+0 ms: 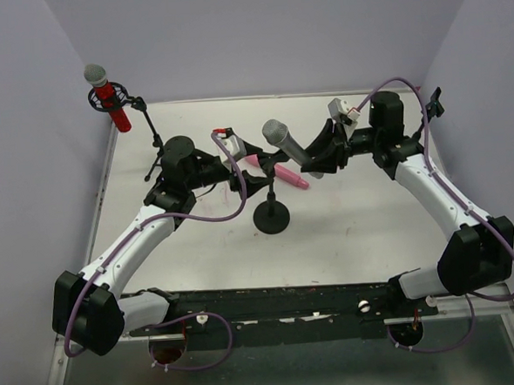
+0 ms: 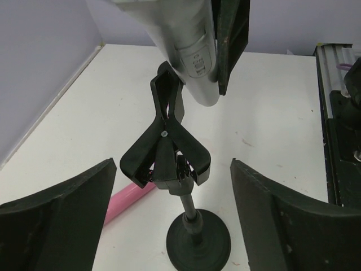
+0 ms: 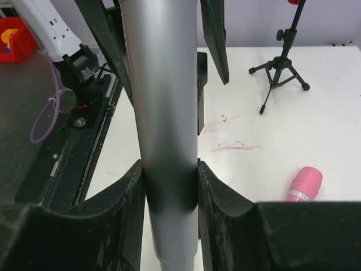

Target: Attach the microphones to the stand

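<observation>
My right gripper [image 1: 323, 158] [image 3: 169, 169] is shut on the silver-grey microphone [image 1: 287, 145] [image 3: 166, 113] and holds it tilted, its butt end [image 2: 194, 62] just above the black spring clip [image 2: 166, 144] of the round-base stand [image 1: 271, 216] [image 2: 197, 240]. My left gripper [image 1: 251, 168] [image 2: 172, 169] is open, its fingers either side of the clip without touching it. The pink microphone [image 1: 289, 176] [image 2: 127, 200] [image 3: 303, 185] lies on the table behind the stand. The glittery red microphone [image 1: 107, 97] sits in the tripod stand's holder at the far left.
The black tripod stand [image 1: 154, 142] [image 3: 280, 68] stands at the back left of the white table [image 1: 364, 229]. Purple walls close in the back and both sides. A black rail [image 1: 272, 301] with the arm bases runs along the near edge.
</observation>
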